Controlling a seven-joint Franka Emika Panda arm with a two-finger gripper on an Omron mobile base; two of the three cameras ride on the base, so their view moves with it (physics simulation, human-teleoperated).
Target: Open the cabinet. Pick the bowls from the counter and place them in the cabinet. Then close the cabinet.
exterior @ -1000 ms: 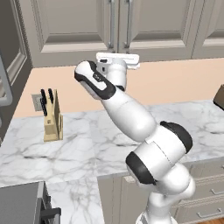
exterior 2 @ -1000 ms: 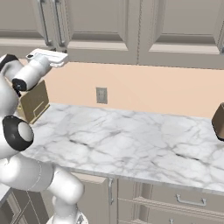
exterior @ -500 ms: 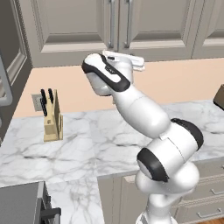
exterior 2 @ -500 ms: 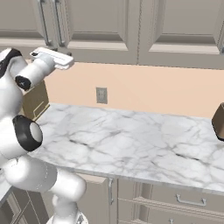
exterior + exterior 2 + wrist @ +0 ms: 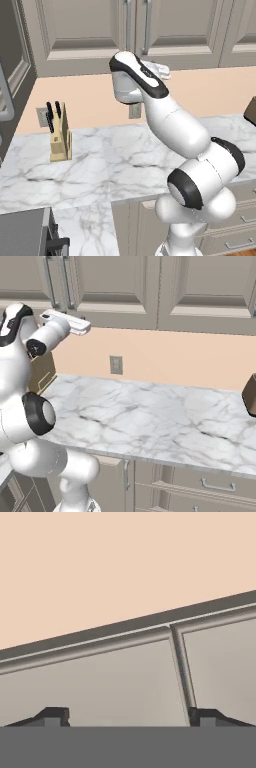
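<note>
The white arm reached up from the marble table, its claw raised just below the wall cabinet. In the hand view the two dark fingertips stood spread wide apart, gripping nothing. Both cabinet doors were closed. A knife block stood on the table near the wall.
</note>
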